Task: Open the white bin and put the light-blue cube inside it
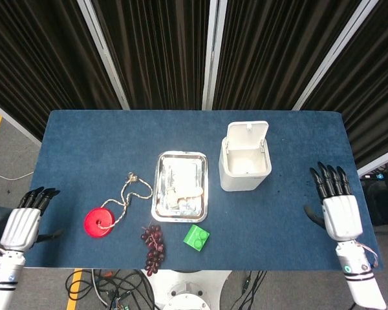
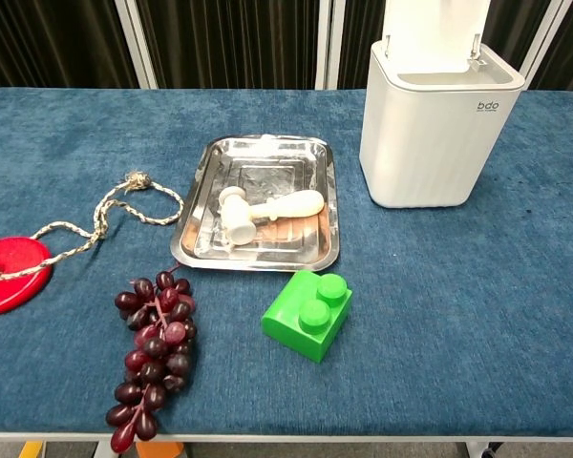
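Note:
The white bin [image 1: 244, 166] [image 2: 437, 134] stands on the blue table right of centre, its lid tipped up and back. No light-blue cube shows in either view; the bin's inside looks pale from above. My right hand [image 1: 337, 208] hovers at the table's right front edge, fingers spread and holding nothing, well clear of the bin. My left hand [image 1: 24, 223] hangs off the table's left front corner, fingers together and straight, holding nothing. Neither hand shows in the chest view.
A steel tray [image 1: 180, 187] [image 2: 202, 205] with a white mallet-like toy [image 2: 264, 209] lies left of the bin. A green brick [image 1: 196, 237] [image 2: 308, 313], dark grapes [image 1: 154, 246] [image 2: 150, 354] and a red disc on a rope [image 1: 99, 221] [image 2: 10, 273] lie near the front.

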Available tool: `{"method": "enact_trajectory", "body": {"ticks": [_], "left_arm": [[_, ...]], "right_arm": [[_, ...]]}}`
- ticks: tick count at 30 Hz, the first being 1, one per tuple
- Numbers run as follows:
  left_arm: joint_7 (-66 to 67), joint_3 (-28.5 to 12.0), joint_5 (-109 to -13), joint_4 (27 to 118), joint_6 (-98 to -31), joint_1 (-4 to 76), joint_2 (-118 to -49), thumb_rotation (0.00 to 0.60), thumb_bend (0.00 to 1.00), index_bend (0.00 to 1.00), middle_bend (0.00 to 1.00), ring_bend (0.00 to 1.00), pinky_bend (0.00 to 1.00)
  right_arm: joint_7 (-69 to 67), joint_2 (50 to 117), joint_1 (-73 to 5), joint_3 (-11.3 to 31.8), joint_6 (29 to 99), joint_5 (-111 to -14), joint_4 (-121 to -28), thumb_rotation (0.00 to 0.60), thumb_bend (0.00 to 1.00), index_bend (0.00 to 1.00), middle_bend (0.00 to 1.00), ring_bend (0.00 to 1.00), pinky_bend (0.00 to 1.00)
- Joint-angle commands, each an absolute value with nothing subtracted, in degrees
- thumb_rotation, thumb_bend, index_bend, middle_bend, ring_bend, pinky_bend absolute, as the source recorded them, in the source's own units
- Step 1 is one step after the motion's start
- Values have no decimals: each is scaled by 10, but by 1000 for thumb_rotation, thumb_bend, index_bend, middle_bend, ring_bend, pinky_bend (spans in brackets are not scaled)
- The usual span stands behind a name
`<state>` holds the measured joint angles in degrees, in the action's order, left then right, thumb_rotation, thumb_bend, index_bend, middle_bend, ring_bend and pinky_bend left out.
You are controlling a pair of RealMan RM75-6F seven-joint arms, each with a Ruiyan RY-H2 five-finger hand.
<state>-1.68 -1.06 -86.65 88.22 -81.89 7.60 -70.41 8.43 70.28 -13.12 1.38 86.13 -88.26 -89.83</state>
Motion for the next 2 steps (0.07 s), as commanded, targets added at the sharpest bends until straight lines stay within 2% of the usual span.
{"method": "enact_trajectory", "body": {"ticks": [1, 2], "left_arm": [[-16, -12, -867, 884, -820, 77, -704, 600, 48, 170, 131, 72, 115], [-16, -12, -868, 884, -821, 77, -704, 600, 49, 170, 131, 72, 115]], "right_arm": [[68, 680, -97, -18, 844, -843, -887, 600, 115, 0, 4, 0, 0], [67, 676, -94, -19, 837, -835, -886, 600, 114, 0, 3, 0, 0]]}}
